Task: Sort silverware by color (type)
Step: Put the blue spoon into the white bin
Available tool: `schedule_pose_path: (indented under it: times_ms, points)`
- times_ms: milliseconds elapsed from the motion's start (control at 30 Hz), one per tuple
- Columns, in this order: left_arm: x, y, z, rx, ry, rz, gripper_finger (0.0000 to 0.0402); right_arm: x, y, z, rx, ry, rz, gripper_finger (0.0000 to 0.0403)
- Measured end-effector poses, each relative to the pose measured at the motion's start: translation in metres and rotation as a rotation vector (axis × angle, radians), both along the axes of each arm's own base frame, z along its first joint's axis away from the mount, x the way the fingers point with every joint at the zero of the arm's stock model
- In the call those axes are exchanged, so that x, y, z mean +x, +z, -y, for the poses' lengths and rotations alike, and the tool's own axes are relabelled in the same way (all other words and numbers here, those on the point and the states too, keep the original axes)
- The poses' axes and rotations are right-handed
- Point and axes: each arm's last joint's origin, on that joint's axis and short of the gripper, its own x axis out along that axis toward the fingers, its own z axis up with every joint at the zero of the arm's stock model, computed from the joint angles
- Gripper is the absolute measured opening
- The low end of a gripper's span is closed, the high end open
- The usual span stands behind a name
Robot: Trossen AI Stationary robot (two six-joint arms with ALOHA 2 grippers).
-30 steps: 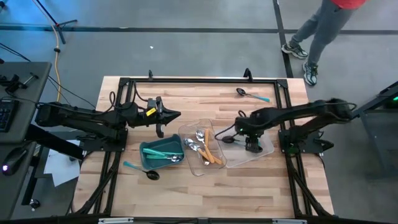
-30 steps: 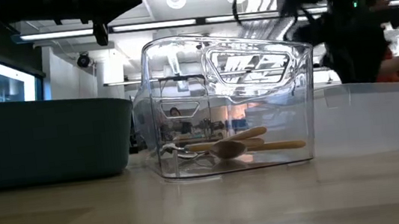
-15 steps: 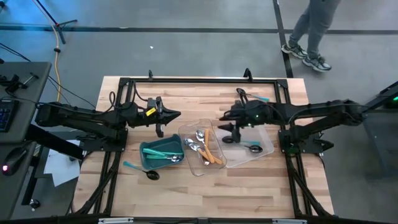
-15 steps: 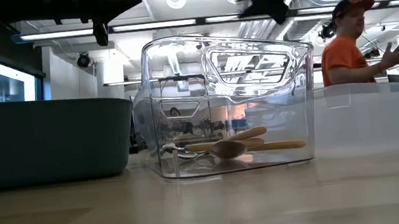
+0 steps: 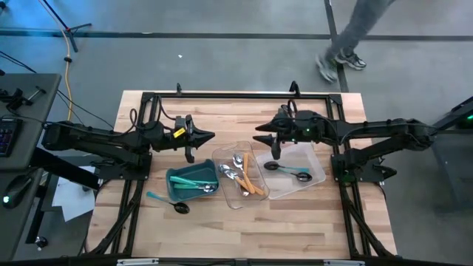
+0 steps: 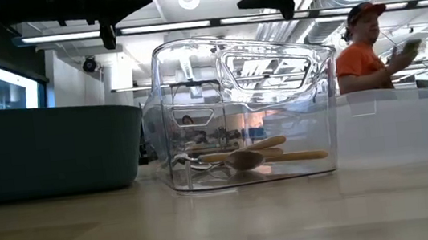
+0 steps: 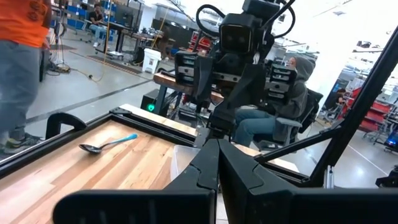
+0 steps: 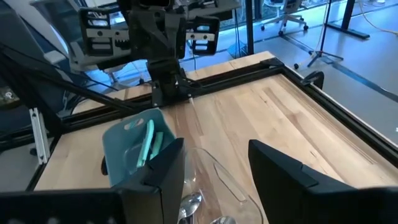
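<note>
fingers on the right gripper (image 5: 264, 140) stand apart and empty, having lifted away from the clear tray (image 5: 314, 159); a black-headed teal spoon (image 5: 290, 172) now lies in it, so that piece looks sorted. left gripper (image 5: 211, 136) waits pinched shut above the teal bin (image 5: 173, 179); another spoon (image 5: 299, 112) at the far edge and one (image 5: 168, 202) by the bin remain.

The wooden table (image 5: 222, 229) carries a teal bin (image 5: 191, 182) near the middle, a narrow clear tray (image 5: 238, 177) just beside it at 3 o'clock, then a wider clear tray (image 5: 295, 171). A person (image 6: 359, 59) in an orange shirt stands behind, perhaps holding something.
</note>
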Motion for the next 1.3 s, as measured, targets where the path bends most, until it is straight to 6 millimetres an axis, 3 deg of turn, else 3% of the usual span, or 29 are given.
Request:
schedule_pose_path:
  times_ms: [300,633,1000,1167,1300]
  points:
    - [0.000,0.000,0.000,0.010,0.001,-0.002,0.0000,0.000,0.000,0.000,-0.029,0.008,0.001,0.0152]
    - [0.000,0.000,0.000,0.010,0.001,-0.002,0.0000,0.000,0.000,-0.001,-0.064,0.045,-0.007,0.0008]
    - [0.000,0.000,0.000,0.018,0.001,-0.004,0.0000,-0.007,-0.022,-0.002,-0.013,0.079,-0.143,0.0001]
    - [0.000,0.000,0.000,0.018,0.001,-0.004,0.0001,-0.019,-0.042,-0.004,0.068,0.077,-0.058,0.0000]
    - [0.000,0.000,0.000,0.019,0.001,-0.004,0.0001,-0.024,-0.047,-0.005,0.080,0.094,0.004,0.0000]
